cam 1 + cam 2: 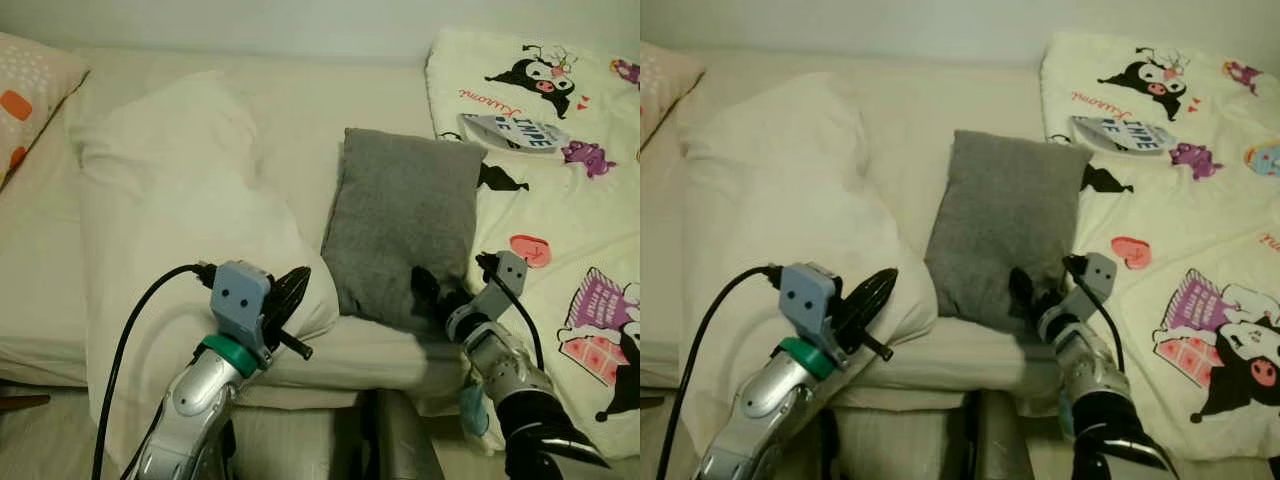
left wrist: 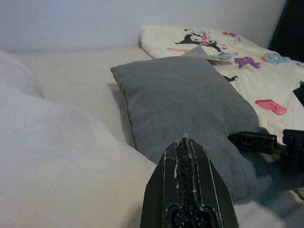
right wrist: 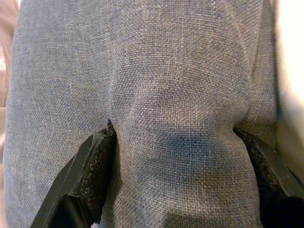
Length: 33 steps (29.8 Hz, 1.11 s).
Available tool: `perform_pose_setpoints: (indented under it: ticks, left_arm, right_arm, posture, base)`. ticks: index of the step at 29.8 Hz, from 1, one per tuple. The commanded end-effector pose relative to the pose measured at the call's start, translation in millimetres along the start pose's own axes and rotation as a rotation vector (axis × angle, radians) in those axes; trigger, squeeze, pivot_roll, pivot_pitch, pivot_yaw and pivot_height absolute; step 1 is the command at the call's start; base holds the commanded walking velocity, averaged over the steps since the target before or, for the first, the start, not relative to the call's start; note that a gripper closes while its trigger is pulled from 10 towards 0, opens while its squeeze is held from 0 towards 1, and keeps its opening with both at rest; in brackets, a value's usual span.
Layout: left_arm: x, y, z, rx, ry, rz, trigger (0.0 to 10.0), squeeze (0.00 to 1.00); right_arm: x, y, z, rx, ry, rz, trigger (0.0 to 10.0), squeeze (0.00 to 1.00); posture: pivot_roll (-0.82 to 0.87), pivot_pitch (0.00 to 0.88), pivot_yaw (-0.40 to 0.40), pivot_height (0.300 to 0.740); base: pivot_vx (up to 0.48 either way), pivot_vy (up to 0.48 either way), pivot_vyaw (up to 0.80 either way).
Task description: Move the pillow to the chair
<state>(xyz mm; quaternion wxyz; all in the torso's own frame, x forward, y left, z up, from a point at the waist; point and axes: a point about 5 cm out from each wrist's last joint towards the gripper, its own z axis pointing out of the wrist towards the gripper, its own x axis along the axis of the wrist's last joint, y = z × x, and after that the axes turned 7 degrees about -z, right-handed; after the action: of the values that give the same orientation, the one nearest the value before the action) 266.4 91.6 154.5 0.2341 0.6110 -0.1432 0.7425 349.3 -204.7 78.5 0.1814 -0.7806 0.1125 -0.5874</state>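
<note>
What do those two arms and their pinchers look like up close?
Both arms are shiny silver metal. The left arm has a green ring at the wrist, a grey box with two small holes, and a thick black cable looping away. Left gripper and right gripper have long black fingers; the right also carries a grey box and thin cable.

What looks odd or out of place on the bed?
Nothing is spilled or damaged. The gray pillow lies tilted on the bed, and its near edge is bunched between the fingers of the right tool. The left tool is held shut above the white duvet.
</note>
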Motion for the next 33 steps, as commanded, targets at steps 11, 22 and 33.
perform_pose_setpoints:
  ticks: [11, 22, 33]
  left_arm:
    - [-0.5, 10.7, -5.2, -0.091, 0.008, -0.137, 10.0, 0.00]
    - [-1.8, -1.7, 2.5, -0.020, 0.027, -0.115, 10.0, 0.00]
    - [0.5, -24.1, 5.3, 0.133, 0.064, -0.117, 10.0, 0.00]
  right_arm:
    - [-45.5, -10.9, -4.4, 0.065, -0.176, 0.002, 0.0, 0.00]
    - [-24.4, -21.9, 4.2, 0.119, -0.070, 0.034, 0.0, 0.00]
    - [-13.3, -33.8, 8.3, 0.158, -0.003, 0.008, 0.0, 0.00]
  posture:
    - [0.05, 0.136, 0.033, 0.596]
    - [0.04, 0.107, 0.023, 0.596]
    - [0.02, 0.073, 0.007, 0.596]
  base:
    - [0.000, 0.000, 0.00]
    - [0.000, 0.000, 0.00]
    - [0.000, 0.000, 0.00]
